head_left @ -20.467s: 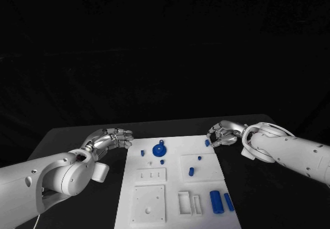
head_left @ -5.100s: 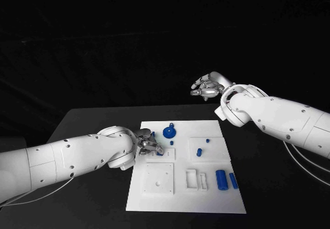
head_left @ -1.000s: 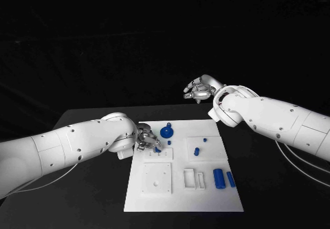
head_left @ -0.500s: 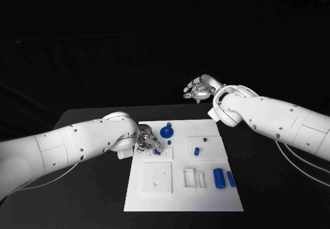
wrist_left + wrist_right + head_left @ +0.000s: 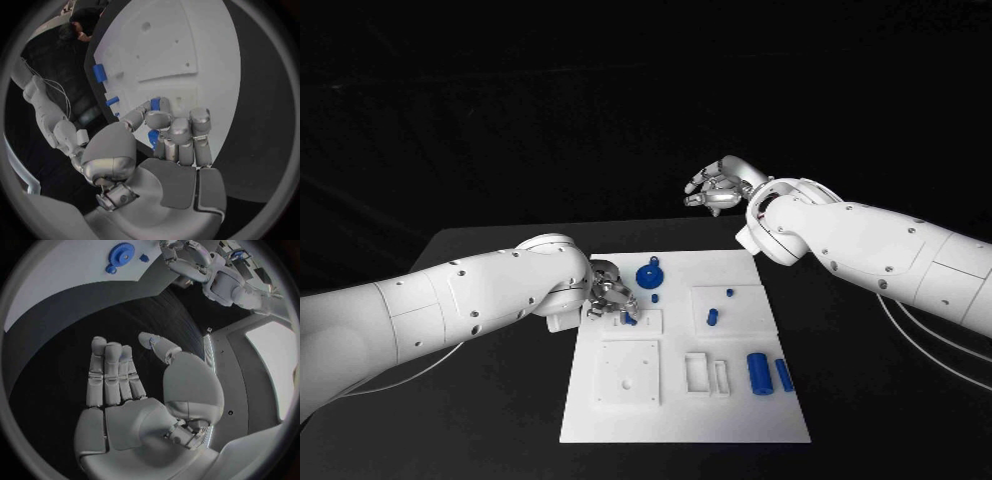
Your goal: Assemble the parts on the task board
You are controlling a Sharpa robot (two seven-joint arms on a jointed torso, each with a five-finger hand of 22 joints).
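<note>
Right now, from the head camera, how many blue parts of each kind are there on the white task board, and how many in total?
blue gears: 2, one large and one small
large blue cylinders: 2
small blue pegs: 4, one of them at the fingertips of the left robot hand
Total: 8

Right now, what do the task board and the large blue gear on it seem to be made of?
The task board looks like matte white plastic, possibly printed: flat, even, with no shine and crisp recessed pockets. The large blue gear also looks like plastic, of solid uniform colour with a dull finish and moulded teeth, seen closer in the right wrist view. Neither can be confirmed by look alone.
</note>
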